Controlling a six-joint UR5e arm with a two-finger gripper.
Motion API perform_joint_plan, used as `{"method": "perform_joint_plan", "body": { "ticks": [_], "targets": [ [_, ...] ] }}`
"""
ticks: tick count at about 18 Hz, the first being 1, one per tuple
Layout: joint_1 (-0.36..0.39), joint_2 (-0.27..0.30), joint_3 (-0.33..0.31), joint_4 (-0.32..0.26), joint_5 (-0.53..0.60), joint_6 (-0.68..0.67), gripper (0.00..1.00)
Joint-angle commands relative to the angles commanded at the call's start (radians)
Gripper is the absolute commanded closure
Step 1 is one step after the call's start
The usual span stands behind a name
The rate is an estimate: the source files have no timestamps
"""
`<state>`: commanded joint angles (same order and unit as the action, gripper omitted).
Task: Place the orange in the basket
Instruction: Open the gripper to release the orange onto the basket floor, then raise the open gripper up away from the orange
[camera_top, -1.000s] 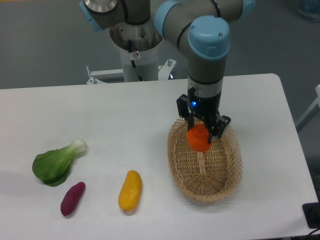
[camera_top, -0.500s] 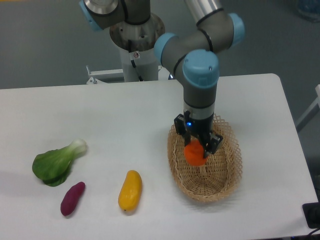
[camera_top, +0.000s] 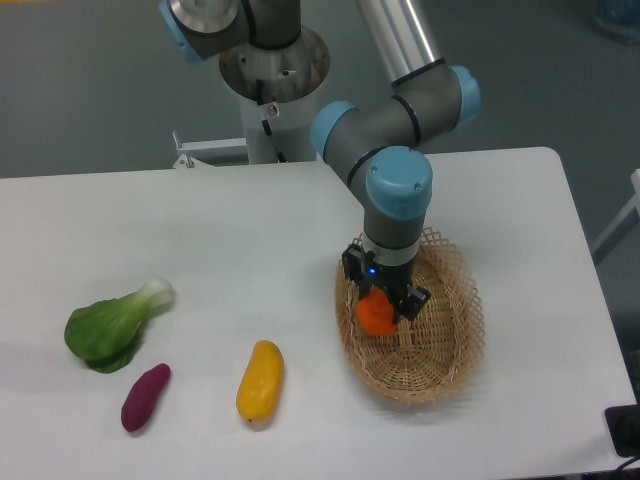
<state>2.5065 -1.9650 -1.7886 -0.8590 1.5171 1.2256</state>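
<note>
- The orange (camera_top: 376, 316) sits between the jaws, low inside the basket (camera_top: 440, 375), toward the basket's right inner wall; whether it already rests on the weave or hangs just above it cannot be told.
- The gripper (camera_top: 383, 308) has its jaws closed on the orange, one finger on each side of the fruit, with most of the orange showing below and in front of them.
- Judged by its look, the orange is light, firm and smooth-skinned, so it is likely to roll once let go; a hold across its widest part, as now, suits it, and moderate pressure should be enough without bruising it.
- The basket is shallow woven wicker with an open lacy rim; it looks light and could shift if the fingers press against its wall.
- Outward from the jaws, well apart to their right on the table (camera_top: 250, 230), lie a yellow elongated fruit (camera_top: 260, 381), a purple sweet potato (camera_top: 145, 397) and a green leafy vegetable (camera_top: 112, 326), none near the basket.
</note>
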Motion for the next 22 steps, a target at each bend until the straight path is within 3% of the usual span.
{"method": "perform_joint_plan", "body": {
  "ticks": [5, 8, 9, 22],
  "targets": [
    [0.000, -0.002, 0.000, 0.002, 0.000, -0.002, 0.27],
    [0.002, 0.002, 0.003, 0.002, 0.000, -0.006, 0.03],
    [0.002, 0.006, 0.003, 0.002, 0.000, -0.008, 0.01],
    [0.014, 0.074, 0.078, -0.017, 0.000, 0.003, 0.00]
  ]
}}
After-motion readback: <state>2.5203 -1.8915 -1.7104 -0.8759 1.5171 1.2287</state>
